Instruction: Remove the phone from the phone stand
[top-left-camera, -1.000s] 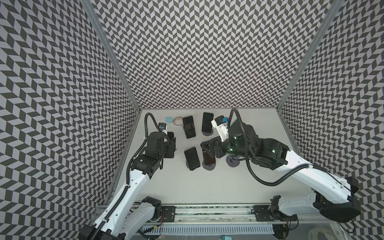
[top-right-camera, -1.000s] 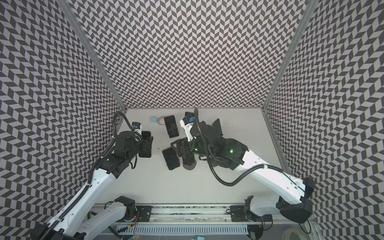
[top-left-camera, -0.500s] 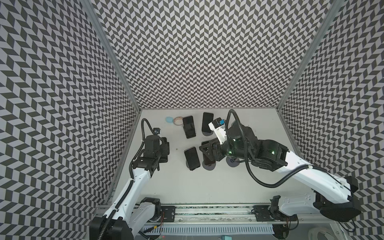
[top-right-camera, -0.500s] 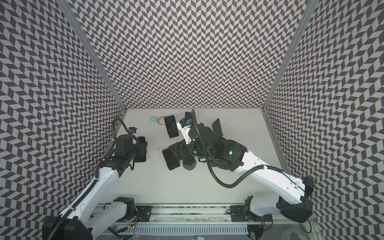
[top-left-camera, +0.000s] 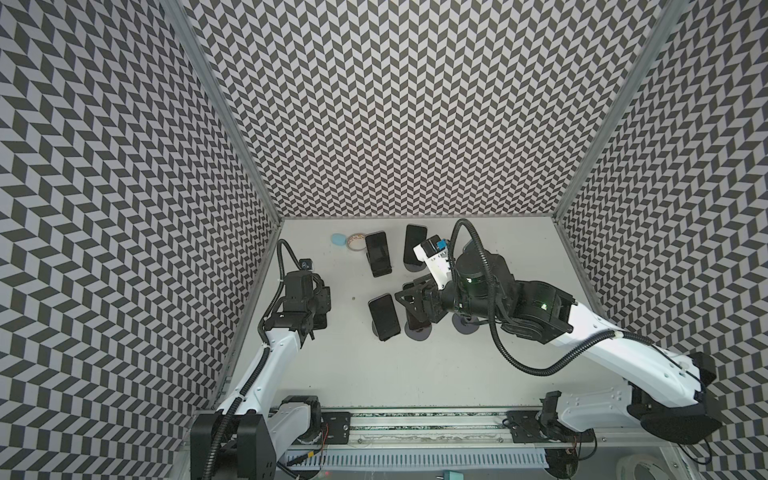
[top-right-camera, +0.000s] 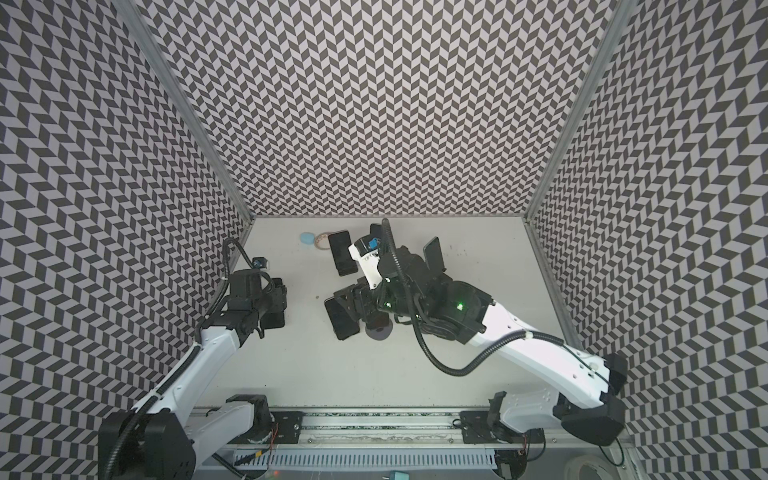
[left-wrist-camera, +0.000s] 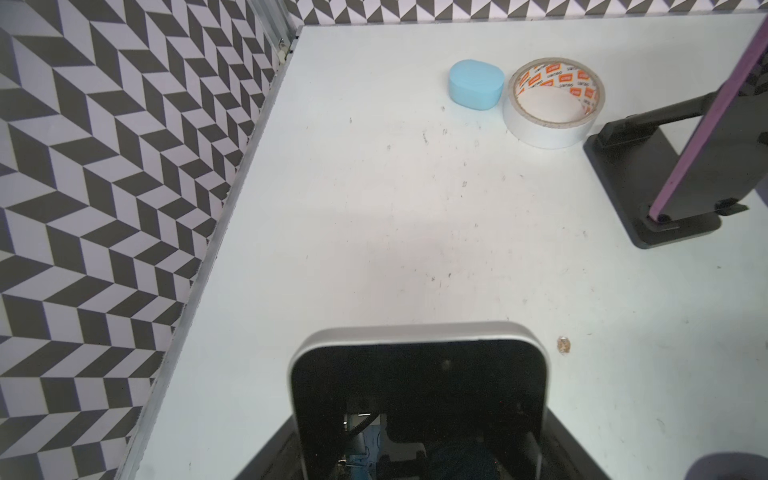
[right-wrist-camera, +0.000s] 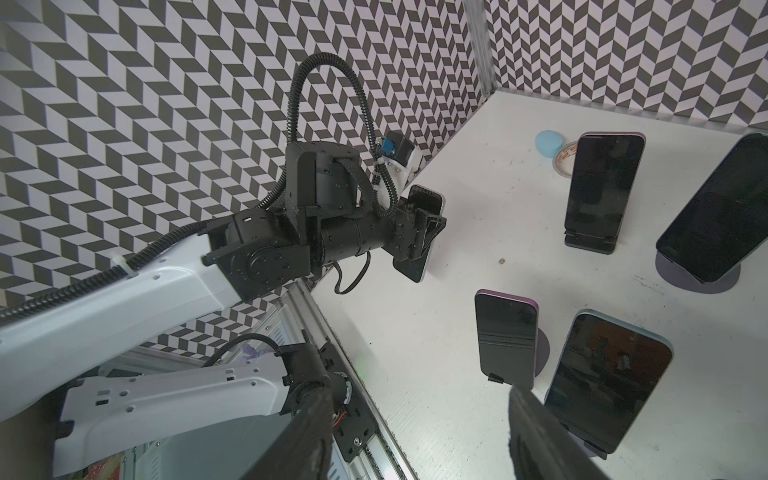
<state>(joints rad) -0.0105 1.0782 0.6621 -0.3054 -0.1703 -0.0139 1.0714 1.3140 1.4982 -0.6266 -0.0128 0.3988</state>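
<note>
And here we have the left tool (right-wrist-camera: 430, 228) clamped tight on the phone (left-wrist-camera: 419, 374), whose dark screen and silver rim fill the near part of the left wrist view. We see the phone held over bare tabletop (left-wrist-camera: 374, 216), close to the left wall (left-wrist-camera: 104, 187) and well apart from the stands (right-wrist-camera: 590, 243): it sits in none of them. Whether its lower end touches the tabletop, we cannot tell. Over to the right tool (right-wrist-camera: 417, 395): its jaws are spread apart, with nothing between them but tabletop. One finger (right-wrist-camera: 540, 436) shows just in front of a pale-edged phone (right-wrist-camera: 606, 382) that leans on its stand. Beside that one, a purple-edged phone (right-wrist-camera: 505, 336) leans on a round base, and farther back we count two other phones (right-wrist-camera: 602, 183), each propped on a stand of its own. In both top views the right tool hangs in the middle of that cluster, while the left tool is off at the left side. At the back of the tabletop we spot a blue case (left-wrist-camera: 476, 85) right beside a tape roll (left-wrist-camera: 552, 102), which lies near the back stand.
</note>
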